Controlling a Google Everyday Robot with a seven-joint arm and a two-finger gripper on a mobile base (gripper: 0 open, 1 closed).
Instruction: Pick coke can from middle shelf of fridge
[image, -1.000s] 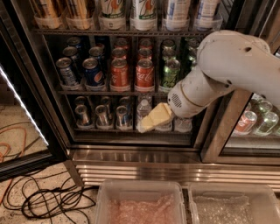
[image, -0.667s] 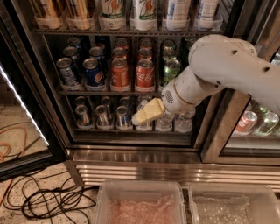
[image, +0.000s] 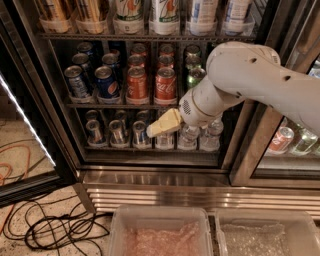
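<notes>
The coke can (image: 165, 84), red with white script, stands at the front of the middle shelf (image: 90, 105) of the open fridge (image: 150, 177). An orange-red can (image: 136, 84) stands right beside it on its left. My gripper (image: 162, 124), cream-coloured, points left on the white arm (image: 250, 80). It hangs just below the coke can, in front of the lower shelf, apart from the can. The arm hides the right end of the middle shelf.
Blue Pepsi cans (image: 106, 82) and silver-blue cans (image: 76, 81) fill the left lanes. Silver cans (image: 117, 132) and clear bottles (image: 210, 135) stand on the lower shelf. The open door (image: 25, 120) is at left, with cables (image: 55, 230) on the floor. Two plastic bins (image: 160, 235) are in front.
My gripper has moved left and slightly up, from in front of the lower-shelf bottles to just below the coke can. The cans have not moved.
</notes>
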